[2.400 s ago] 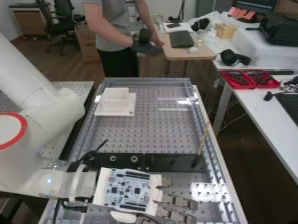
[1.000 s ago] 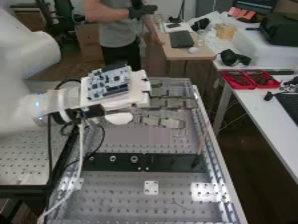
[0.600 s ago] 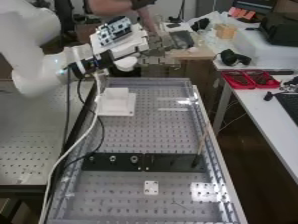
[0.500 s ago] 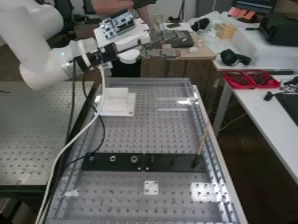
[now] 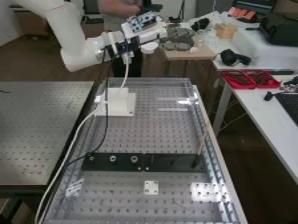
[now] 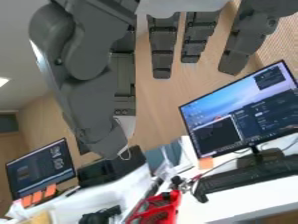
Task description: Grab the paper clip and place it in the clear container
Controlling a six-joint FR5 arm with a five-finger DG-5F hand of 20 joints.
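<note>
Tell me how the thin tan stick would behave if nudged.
The stick looks straight and slender, so it is probably light and fairly stiff, though it might snap. It slants up from the black strip, so a sideways nudge may topple it.

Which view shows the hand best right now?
The wrist view: the hand is large and close there. The high view shows it smaller, at the end of the arm, past the far edge of the bench.

The hand (image 6: 96,75) pinches the thin paper clip (image 6: 125,154) at its thumb's tip. Beyond the fingertips, a lit monitor (image 6: 243,112) and black keyboard (image 6: 249,176) stand on a white table (image 6: 233,202).
</note>
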